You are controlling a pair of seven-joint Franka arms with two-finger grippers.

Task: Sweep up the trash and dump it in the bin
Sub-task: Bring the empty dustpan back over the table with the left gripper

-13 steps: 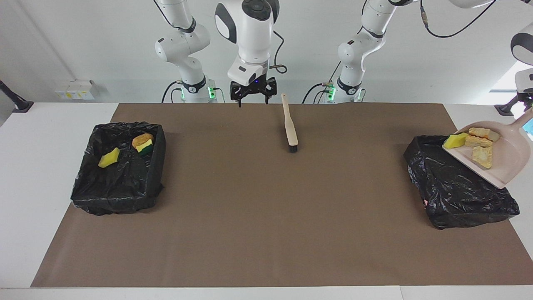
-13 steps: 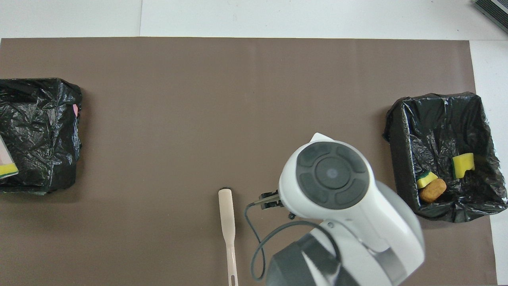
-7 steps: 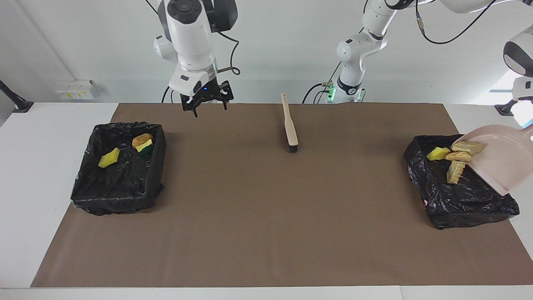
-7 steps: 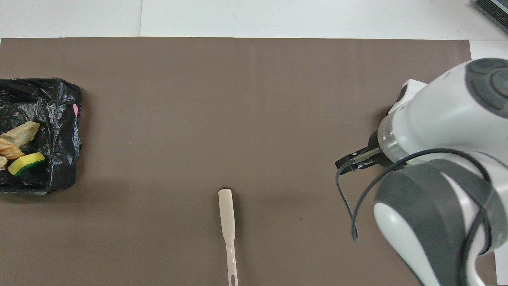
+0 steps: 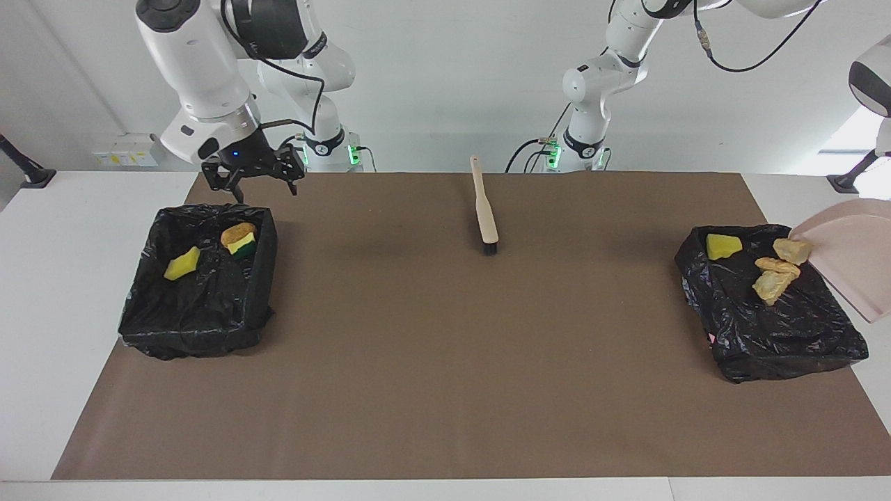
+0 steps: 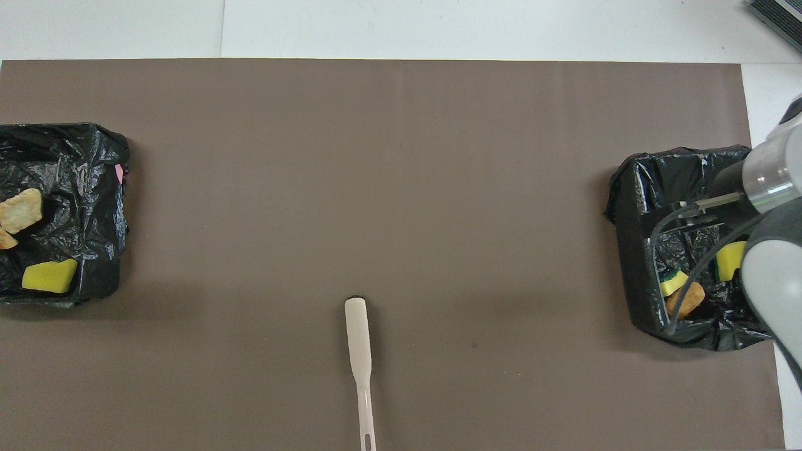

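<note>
My right gripper (image 5: 252, 186) hangs with fingers spread wide and nothing in them, over the black-bag-lined bin at the right arm's end (image 5: 197, 278). Inside it lie a bright yellow sponge piece (image 5: 182, 264), a green-and-yellow sponge (image 5: 243, 243) and an orange-brown lump (image 5: 238, 232). My left gripper sits out of view, fingers closed on the dustpan's handle. The beige plastic dustpan (image 5: 850, 259) tilts steeply over the black-bag-lined bin at the left arm's end (image 5: 769, 313), where three pale tan crumbly foam lumps (image 5: 775, 270) and a yellow sponge wedge (image 5: 722, 246) lie. The beige long-handled brush (image 5: 484, 207) rests on the brown mat (image 5: 445, 362).
</note>
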